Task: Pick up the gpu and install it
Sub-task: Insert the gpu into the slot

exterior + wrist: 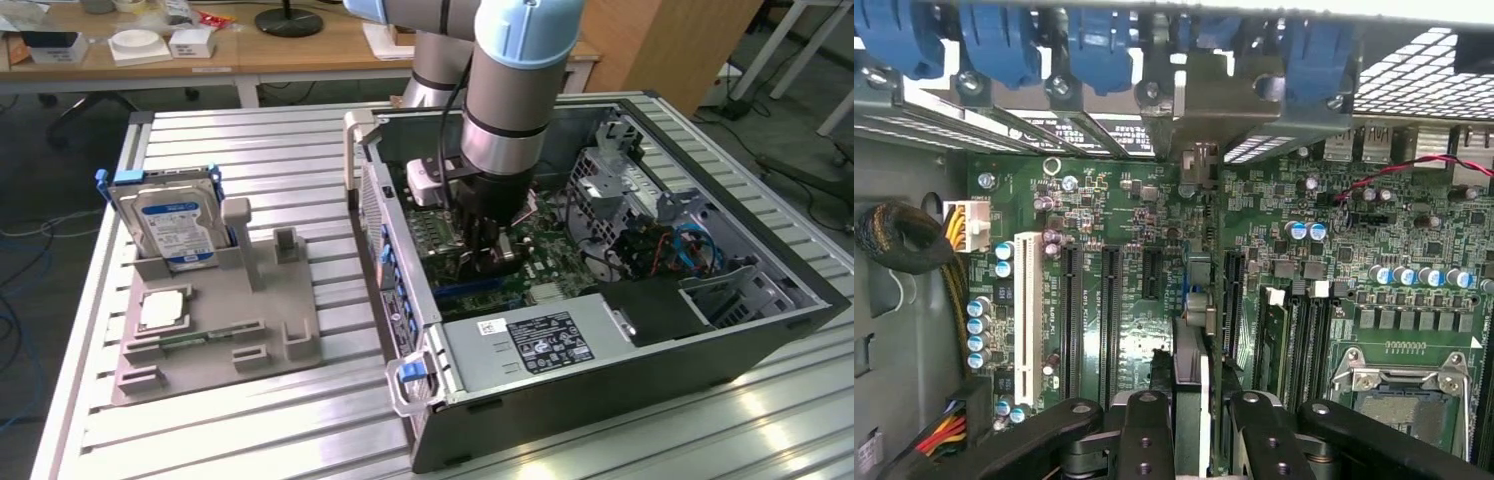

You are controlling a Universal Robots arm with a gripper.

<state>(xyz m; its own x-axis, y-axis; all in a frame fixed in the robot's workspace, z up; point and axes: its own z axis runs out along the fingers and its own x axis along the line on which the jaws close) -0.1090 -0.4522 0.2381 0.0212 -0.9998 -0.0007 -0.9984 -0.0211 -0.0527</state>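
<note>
My gripper (487, 250) is down inside the open computer case (747, 330), over the green motherboard (554, 255). In the wrist view its black fingers (1144, 430) are shut on the gpu (1191, 350), which shows edge-on as a thin upright card. The card's silver end bracket (1199, 110) reaches toward the case's rear slot openings. The card stands directly over the long black expansion slots (1109, 310) on the motherboard (1354, 200). Whether its lower edge touches a slot I cannot tell.
A grey fixture (267, 340) on the exterior view's left holds a hard drive (174, 225), a memory stick (200, 338) and a square chip (163, 310). The power supply (534, 345) fills the case's near corner. Blue slot latches (1004, 45) and a CPU socket (1399, 385) flank the card.
</note>
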